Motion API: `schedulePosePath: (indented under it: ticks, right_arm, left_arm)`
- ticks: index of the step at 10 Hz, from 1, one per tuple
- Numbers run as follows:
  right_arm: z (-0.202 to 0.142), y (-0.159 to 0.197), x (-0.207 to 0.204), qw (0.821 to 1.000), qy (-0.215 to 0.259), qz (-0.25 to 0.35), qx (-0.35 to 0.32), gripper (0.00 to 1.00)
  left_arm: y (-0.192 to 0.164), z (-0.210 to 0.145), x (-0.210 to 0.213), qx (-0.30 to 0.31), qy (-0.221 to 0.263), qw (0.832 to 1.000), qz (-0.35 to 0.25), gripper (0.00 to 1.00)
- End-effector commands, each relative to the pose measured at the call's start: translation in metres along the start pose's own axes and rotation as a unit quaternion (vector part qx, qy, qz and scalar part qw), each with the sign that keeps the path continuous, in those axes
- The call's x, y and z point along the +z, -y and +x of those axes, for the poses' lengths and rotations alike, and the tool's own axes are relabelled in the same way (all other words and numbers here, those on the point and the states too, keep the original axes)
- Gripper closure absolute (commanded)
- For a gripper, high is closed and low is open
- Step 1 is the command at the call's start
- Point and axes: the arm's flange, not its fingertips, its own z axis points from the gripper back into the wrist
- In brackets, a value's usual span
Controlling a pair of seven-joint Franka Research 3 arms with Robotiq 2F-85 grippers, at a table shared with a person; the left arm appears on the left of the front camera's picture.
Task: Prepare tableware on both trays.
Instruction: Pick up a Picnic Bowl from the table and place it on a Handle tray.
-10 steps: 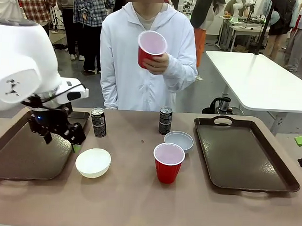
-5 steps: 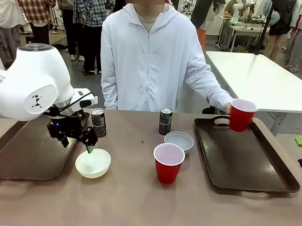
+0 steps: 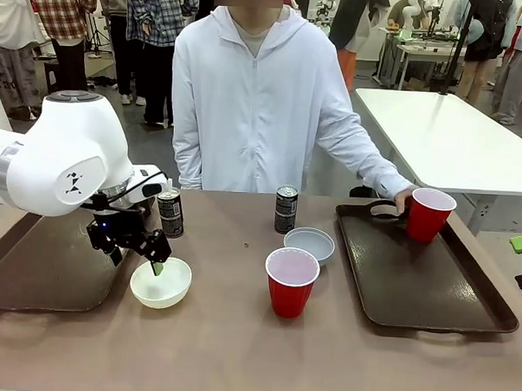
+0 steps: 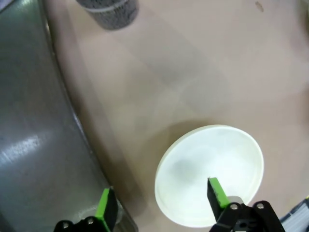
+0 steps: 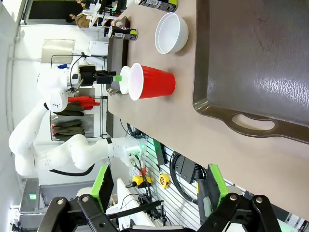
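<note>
My left gripper (image 3: pixel 137 261) hangs open at the cream-white bowl (image 3: pixel 160 282), straddling its rim. In the left wrist view one green pad (image 4: pixel 217 192) is inside the bowl (image 4: pixel 212 169) and the other sits outside it, beside the left tray (image 4: pixel 29 121). The left tray (image 3: pixel 41 268) carries no tableware. A person's hand rests a red cup (image 3: pixel 429 214) on the right tray (image 3: pixel 430 281). A second red cup (image 3: pixel 291 282), a pale grey-blue bowl (image 3: pixel 309 244) and two dark cans (image 3: pixel 169 213) (image 3: pixel 285 209) stand on the table. My right gripper (image 5: pixel 157 186) is open and holds nothing.
The person stands at the far side of the table, one arm stretched to the right tray. A white table (image 3: pixel 454 143) stands behind at the right. In the right wrist view the right tray (image 5: pixel 256 63) lies ahead, with its handle near the table edge.
My left gripper moved right from the left tray onto the cream bowl's rim. The person brought the red cup from chest height down onto the right tray.
</note>
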Motion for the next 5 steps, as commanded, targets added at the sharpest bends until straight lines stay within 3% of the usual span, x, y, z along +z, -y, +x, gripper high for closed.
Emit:
schedulePosePath:
  ticks: [1, 5]
  right_arm:
    - [0.001, 0.0002, -0.0004, 1.0, 0.003, 0.008, 0.0, 0.0]
    - [0.001, 0.0002, -0.0004, 1.0, 0.003, 0.008, 0.0, 0.0]
  left_arm:
    - [-0.0025, 0.0013, -0.0075, -0.009, -0.006, 1.0, 0.002, 0.17]
    - [-0.0039, 0.0025, -0.014, -0.011, -0.01, 1.0, 0.008, 0.56]
